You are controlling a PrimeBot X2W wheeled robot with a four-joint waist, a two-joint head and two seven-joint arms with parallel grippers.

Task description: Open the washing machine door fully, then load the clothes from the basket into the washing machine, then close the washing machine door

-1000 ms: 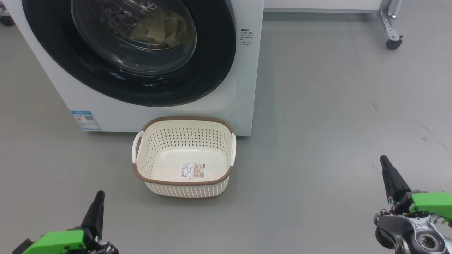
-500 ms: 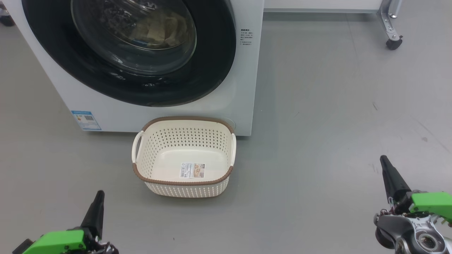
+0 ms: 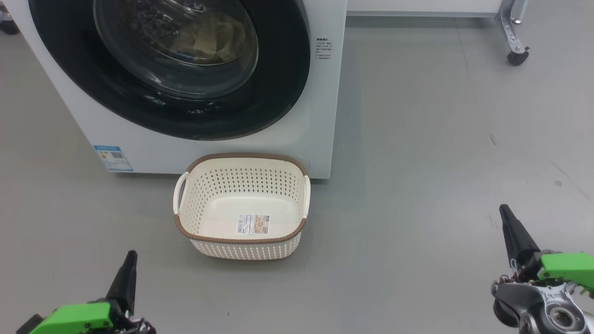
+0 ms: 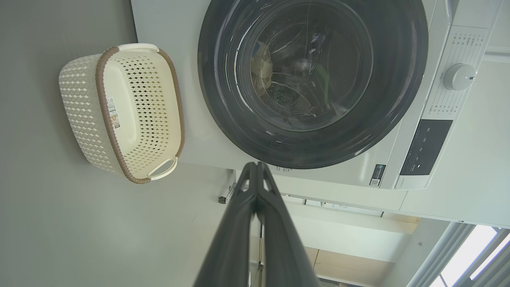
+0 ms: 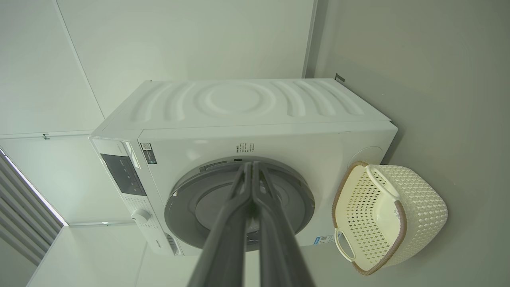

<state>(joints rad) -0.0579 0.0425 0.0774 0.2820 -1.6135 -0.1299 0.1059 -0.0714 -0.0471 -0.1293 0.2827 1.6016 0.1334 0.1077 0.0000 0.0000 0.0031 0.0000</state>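
The white washing machine (image 3: 320, 116) fills the upper left of the head view, and its black-rimmed round door (image 3: 278, 93) lies flush against the front. Pale yellow clothes (image 3: 204, 39) show behind the door's glass. On the floor before the machine stands the cream basket (image 3: 241, 234), holding nothing but its label sticker. My left gripper (image 3: 131, 256) is shut at the lower left, well short of the basket. At the lower right, my right gripper (image 3: 503, 209) is shut too, with nothing in it. Both wrist views show the machine (image 4: 199, 135) (image 5: 247, 115), the door (image 4: 223, 119) (image 5: 183, 207) and the basket (image 4: 83, 115) (image 5: 422, 207) beyond closed fingertips (image 4: 257, 165) (image 5: 252, 164).
Grey floor spreads around the machine and basket, widest on the right. A metal frame leg with a caster wheel (image 3: 516, 56) stands at the far right back. A dial (image 4: 458, 76) and a dark control panel (image 4: 426, 147) sit on the machine's front.
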